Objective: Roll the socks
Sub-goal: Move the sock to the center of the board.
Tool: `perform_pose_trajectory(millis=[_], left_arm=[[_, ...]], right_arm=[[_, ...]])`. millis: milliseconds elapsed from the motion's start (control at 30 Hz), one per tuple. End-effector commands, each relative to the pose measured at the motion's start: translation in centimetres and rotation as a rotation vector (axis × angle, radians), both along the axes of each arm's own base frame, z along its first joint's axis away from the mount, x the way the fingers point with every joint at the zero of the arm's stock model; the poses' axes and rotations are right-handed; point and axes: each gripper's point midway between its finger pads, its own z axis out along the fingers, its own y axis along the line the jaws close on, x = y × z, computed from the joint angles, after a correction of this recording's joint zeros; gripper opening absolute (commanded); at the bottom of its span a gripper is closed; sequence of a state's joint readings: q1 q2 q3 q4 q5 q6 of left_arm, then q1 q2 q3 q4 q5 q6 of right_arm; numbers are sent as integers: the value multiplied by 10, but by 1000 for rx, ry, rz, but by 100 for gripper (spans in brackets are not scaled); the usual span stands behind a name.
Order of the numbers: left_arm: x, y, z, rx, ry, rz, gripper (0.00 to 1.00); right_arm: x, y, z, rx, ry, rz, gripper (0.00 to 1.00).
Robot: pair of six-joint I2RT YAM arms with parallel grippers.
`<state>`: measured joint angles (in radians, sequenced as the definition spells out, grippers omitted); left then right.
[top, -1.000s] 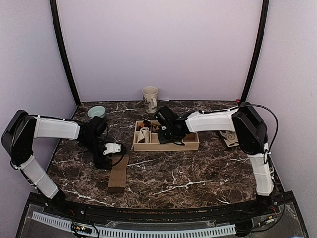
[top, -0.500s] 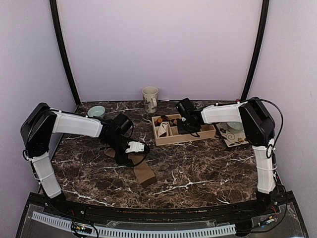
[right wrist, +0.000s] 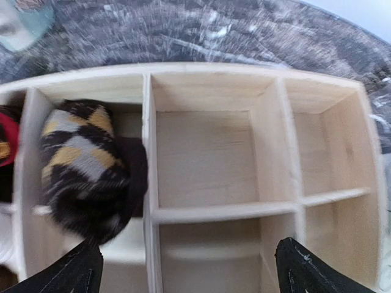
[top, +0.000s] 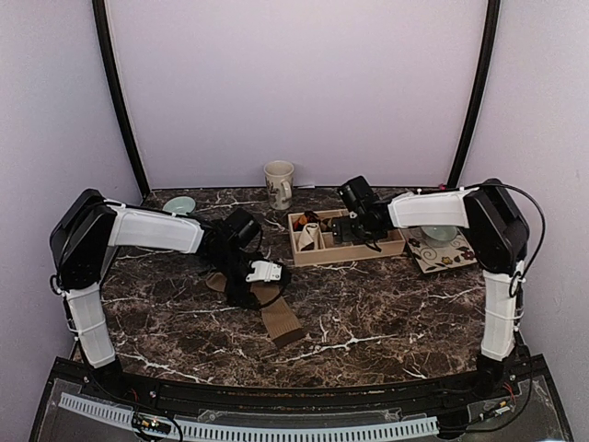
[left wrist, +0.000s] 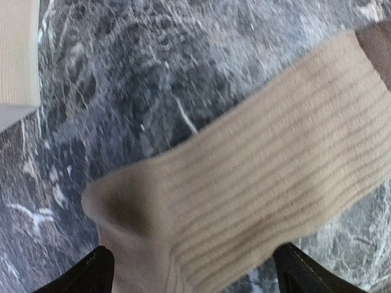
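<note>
The plain tan sock (top: 267,308) lies flat and slanted on the marble in front of the left arm. My left gripper (top: 250,284) sits low over its upper end. In the left wrist view the ribbed tan sock (left wrist: 256,177) fills the frame, and the left gripper (left wrist: 198,274) is open with a finger on each side of the fabric. The argyle sock (right wrist: 85,165) sits as a rolled bundle in a left compartment of the wooden tray (right wrist: 214,212). My right gripper (right wrist: 195,271) hangs open and empty over the tray (top: 386,247), next to the bundle.
A cream mug (top: 278,184) stands at the back behind the tray. A teal bowl (top: 179,204) is at the back left. Another bowl (top: 437,234) rests on a patterned mat (top: 451,256) at the right. A red item (right wrist: 6,134) lies in the tray's far left compartment.
The tray slid right with the right gripper, which then opened off the argyle bundle. The left arm swept right, dragging the tan sock toward the middle, and its jaws widened.
</note>
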<state>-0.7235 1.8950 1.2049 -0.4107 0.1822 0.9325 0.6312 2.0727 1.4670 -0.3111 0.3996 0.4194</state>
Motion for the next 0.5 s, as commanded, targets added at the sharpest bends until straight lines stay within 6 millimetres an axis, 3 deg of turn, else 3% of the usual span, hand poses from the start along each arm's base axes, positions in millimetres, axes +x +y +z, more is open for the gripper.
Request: perform_pose_trajectory(millis=[0, 67, 133, 200, 300, 467], left_arm=[[-23, 42, 20, 103, 62, 98, 96], [-16, 53, 42, 63, 84, 202, 98], [-5, 67, 66, -3, 120, 320, 99], [11, 87, 84, -44, 116, 437, 99], [23, 123, 97, -37, 50, 560, 99], [17, 167, 96, 5, -53, 659, 99]], right_arm=[[-9, 18, 121, 148, -273, 62, 99], [-38, 36, 152, 251, -371, 186, 99], [-56, 38, 178, 462, -505, 211, 99], [-73, 41, 169, 569, -472, 294, 99], [-71, 36, 166, 678, -473, 240, 99], [-66, 63, 156, 765, -432, 348, 99]])
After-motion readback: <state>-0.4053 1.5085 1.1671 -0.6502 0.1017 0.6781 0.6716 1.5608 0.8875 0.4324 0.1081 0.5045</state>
